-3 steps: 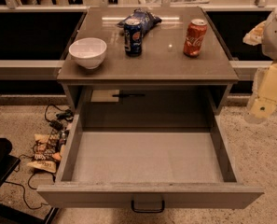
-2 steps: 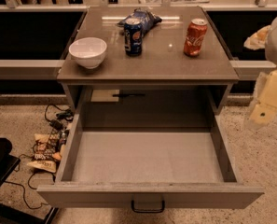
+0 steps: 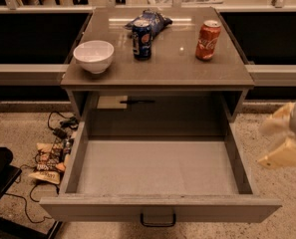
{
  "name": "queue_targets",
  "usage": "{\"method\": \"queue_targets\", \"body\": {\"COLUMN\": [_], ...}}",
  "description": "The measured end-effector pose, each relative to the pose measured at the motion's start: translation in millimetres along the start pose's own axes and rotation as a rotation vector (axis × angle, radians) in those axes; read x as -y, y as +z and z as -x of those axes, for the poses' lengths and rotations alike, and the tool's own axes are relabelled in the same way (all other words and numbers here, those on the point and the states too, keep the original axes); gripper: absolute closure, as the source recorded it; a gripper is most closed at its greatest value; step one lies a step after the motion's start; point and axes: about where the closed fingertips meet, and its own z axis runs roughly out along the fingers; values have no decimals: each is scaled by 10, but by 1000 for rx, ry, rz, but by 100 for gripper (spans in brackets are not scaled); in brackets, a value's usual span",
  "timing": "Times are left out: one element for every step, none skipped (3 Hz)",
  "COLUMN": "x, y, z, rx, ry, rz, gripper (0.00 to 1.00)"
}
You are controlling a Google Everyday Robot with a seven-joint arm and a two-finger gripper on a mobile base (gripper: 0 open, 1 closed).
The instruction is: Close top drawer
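Nearest the camera, the top drawer (image 3: 157, 173) stands pulled far out of the cabinet (image 3: 177, 68), its flat front along the bottom edge of the view with a small black handle (image 3: 158, 219) at its centre. Its plain grey inside lies fully exposed. To the right of the drawer, apart from its side wall and over the speckled floor, hangs the cream-coloured gripper (image 3: 285, 151) (it shows only as a pale smear at the frame's edge, so whether it is open or closed cannot be told); it touches nothing. On the floor to the left of the drawer lie a few snack wrappers (image 3: 48, 166) and a tangle of black cables (image 3: 58, 128). Farther back, on the cabinet top, a white bowl (image 3: 93, 56) sits at the left, a blue can (image 3: 141, 39) stands near the middle with a blue bag (image 3: 155, 20) just behind it, and a red can (image 3: 208, 40) stands at the right.
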Motion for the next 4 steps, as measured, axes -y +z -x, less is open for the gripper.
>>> {"method": "queue_targets", "body": {"x": [-287,-649,-1149,-1155], "y": [472,849,1427,1433], "z": [-365,-720,-1243,-1235], "rx": [-20,-40,-103,-102], "ry": [33,32,11,9], "rz": [6,-14,-13,-14], "gripper": [72,95,100,100]}}
